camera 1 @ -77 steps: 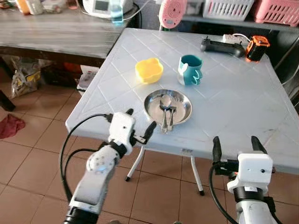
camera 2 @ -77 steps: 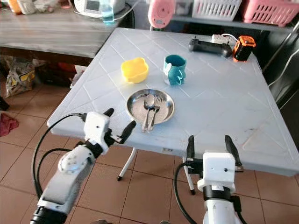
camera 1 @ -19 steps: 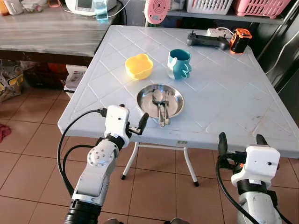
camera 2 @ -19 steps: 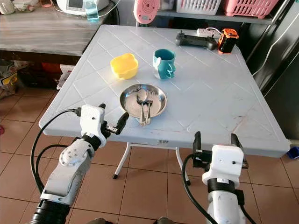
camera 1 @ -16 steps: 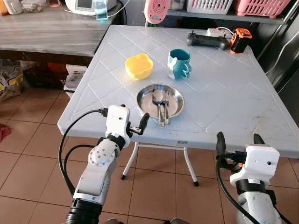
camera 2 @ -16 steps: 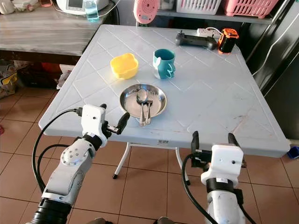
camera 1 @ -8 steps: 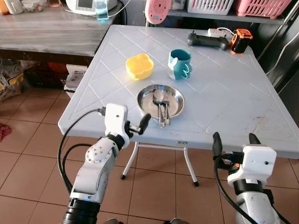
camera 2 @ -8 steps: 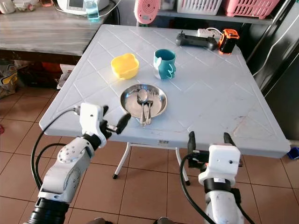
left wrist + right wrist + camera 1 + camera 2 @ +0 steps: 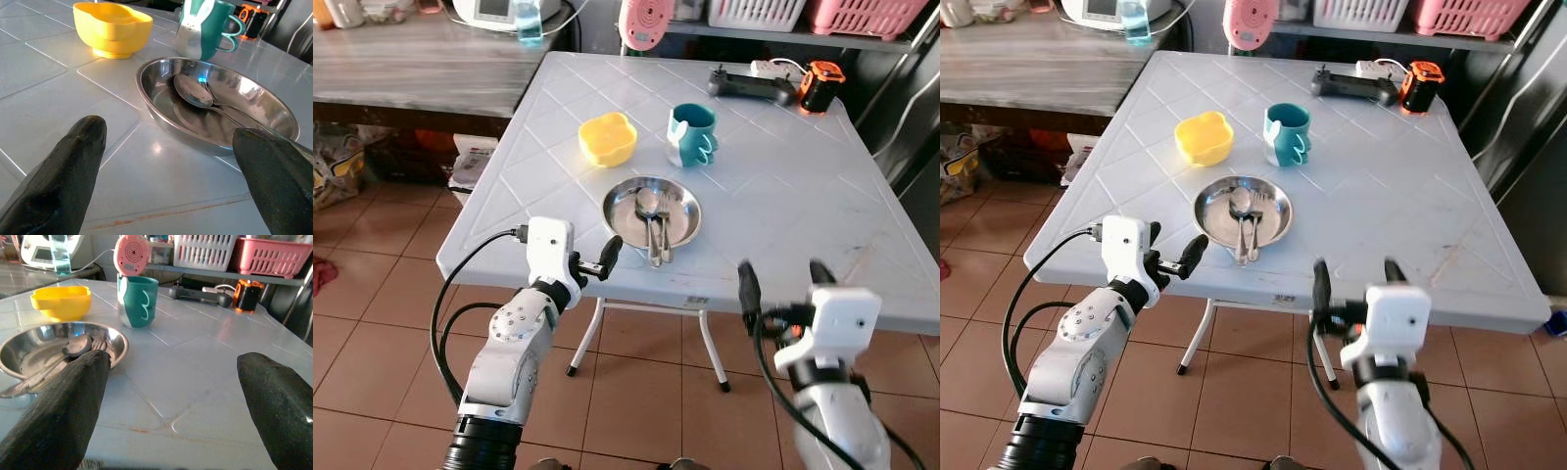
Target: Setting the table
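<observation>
From where I stand, the setting looks barely begun. The pale bench [image 9: 773,196] already carries its pieces, but only the plate sits near the front edge and nothing is held.

Going left to right: the left claw [image 9: 590,268] hovers at the bench's near edge, just short of the steel plate [image 9: 682,217], its two black fingers spread wide and holding nothing. Beyond it sits the yellow bowl [image 9: 607,139], upright, on the far left of the group. Next comes the plate, and lying in it side by side are the spoon [image 9: 647,208] and the fork [image 9: 664,211]. Their long axes run from the far side of the bench toward the robot; the spoon's bowl and the fork's tines lie near the plate's middle, pointing away, while both handles cross the near rim and jut out toward the front edge. To the right of the bowl and behind the plate stands the teal mug [image 9: 691,134], upright, its handle turned to the right. The right claw [image 9: 781,290] hangs just off the front edge, well right of the plate, fingers spread and empty.

What seems left is lifting the cutlery out and laying each piece beside the plate, and perhaps spacing the bowl and mug.
</observation>
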Robot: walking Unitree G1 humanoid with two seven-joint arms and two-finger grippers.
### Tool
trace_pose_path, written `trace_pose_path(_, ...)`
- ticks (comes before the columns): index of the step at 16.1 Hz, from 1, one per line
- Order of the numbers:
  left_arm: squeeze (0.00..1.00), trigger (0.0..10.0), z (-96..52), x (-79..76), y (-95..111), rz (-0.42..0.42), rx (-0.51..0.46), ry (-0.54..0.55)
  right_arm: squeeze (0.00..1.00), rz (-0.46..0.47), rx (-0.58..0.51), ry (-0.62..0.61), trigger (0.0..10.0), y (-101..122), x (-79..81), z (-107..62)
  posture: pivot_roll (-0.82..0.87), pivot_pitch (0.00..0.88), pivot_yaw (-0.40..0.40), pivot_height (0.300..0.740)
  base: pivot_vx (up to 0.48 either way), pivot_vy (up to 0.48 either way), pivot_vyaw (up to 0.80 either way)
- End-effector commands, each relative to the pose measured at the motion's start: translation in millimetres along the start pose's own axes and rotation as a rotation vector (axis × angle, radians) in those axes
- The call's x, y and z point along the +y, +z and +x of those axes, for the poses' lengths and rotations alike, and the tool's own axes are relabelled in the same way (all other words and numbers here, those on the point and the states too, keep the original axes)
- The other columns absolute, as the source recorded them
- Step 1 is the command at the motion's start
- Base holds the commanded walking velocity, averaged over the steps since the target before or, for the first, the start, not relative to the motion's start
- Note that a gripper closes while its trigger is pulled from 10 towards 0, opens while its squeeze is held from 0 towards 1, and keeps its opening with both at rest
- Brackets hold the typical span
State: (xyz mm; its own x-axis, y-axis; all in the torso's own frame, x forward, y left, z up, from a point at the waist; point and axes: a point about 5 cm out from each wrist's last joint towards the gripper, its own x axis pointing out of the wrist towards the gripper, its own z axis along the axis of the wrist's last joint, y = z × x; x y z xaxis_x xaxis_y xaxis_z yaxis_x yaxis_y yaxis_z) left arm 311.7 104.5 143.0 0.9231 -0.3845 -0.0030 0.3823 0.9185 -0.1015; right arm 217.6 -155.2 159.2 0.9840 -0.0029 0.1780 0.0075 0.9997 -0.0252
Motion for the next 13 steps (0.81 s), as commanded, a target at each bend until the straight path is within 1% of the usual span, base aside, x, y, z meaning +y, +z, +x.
trace_pose_path(1, 0.00, 10.0, -1.6, 0.7, 2.2, 0.032, -0.008, -0.001, 0.00, 0.006, 0.033, -0.012, 10.0, -5.3, -5.2, -0.3, 0.03, 0.136, -0.032, 0.714, 0.000, 0.000, 0.00)
trace_pose_path(3, 0.00, 10.0, -4.3, 2.8, -3.9, 0.133, -0.021, -0.028, 0.00, -0.006, 0.021, -0.021, 10.0, -5.5, -6.7, 0.9, 0.03, 0.148, -0.034, 0.714, 0.000, 0.000, 0.00)
trace_pose_path(6, 0.00, 10.0, 0.6, 6.7, -13.2, 0.179, 0.002, -0.026, 0.00, 0.002, 0.027, -0.021, 10.0, -8.4, -1.7, 3.8, 0.03, 0.162, -0.033, 0.714, 0.000, 0.000, 0.00)
trace_pose_path(8, 0.00, 10.0, 5.4, 8.6, -12.6, 0.191, 0.006, -0.024, 0.00, 0.015, 0.021, -0.024, 10.0, -8.0, 2.0, 3.8, 0.03, 0.163, -0.033, 0.714, 0.000, 0.000, 0.00)
trace_pose_path(11, 0.00, 10.0, 10.8, 7.3, -6.5, 0.182, -0.026, -0.013, 0.00, 0.013, 0.032, -0.051, 10.0, -9.6, -2.2, -0.6, 0.02, 0.160, -0.028, 0.714, 0.000, 0.000, 0.00)
trace_pose_path(13, 0.00, 10.0, 14.5, 4.3, -3.0, 0.168, -0.046, -0.007, 0.00, 0.004, 0.034, -0.051, 10.0, -10.1, -3.8, -1.2, 0.02, 0.156, -0.029, 0.714, 0.000, 0.000, -0.62)
